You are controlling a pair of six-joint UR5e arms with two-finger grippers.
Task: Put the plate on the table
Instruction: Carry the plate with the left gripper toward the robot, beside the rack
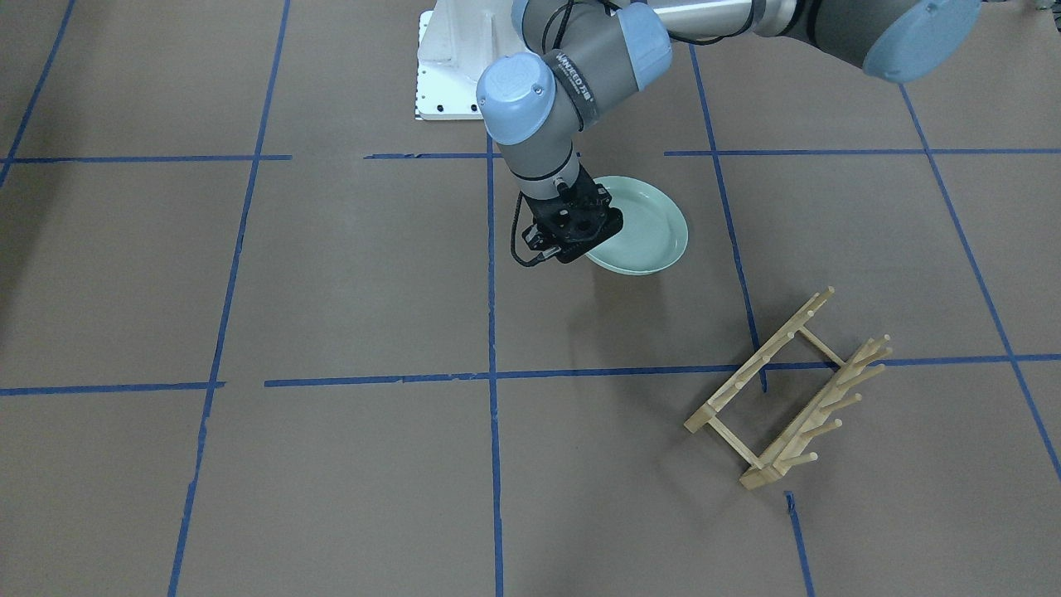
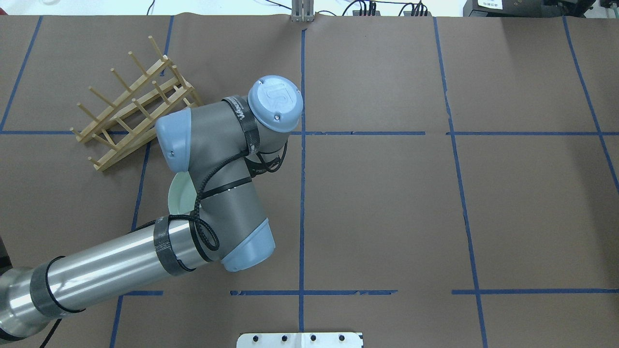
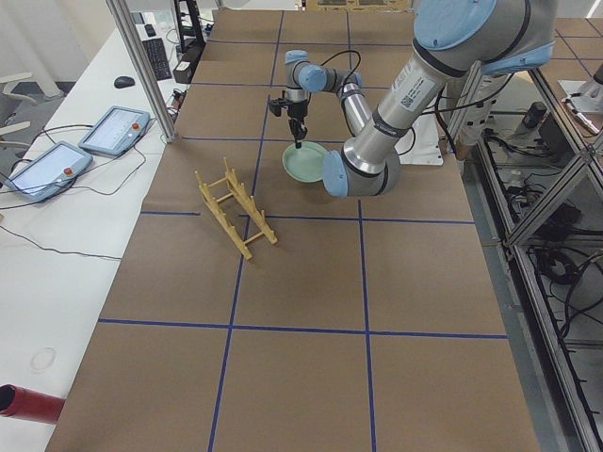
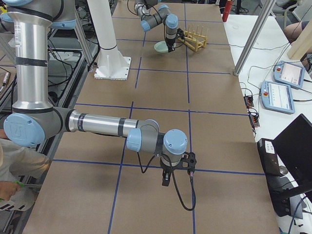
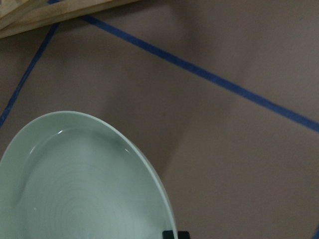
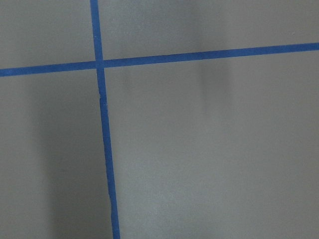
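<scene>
Well — left tool (image 1: 580, 236) pinches plate (image 1: 646, 228) rim.

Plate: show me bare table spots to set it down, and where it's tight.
Free: the table square bounded by blue tape beside the plate, away from the wooden rack, and the patch between plate and rack. Crowded: at the rack.

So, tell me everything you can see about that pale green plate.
The plate is round, pale mint green and glossy, like glazed ceramic, with a shallow raised rim and faint concentric rings inside. It is empty, face up and roughly level. The left gripper meets its rim from above and seems closed on it. The plate is low over the table, inside one taped square and apart from the wooden rack. I cannot tell whether it touches the surface.
</scene>
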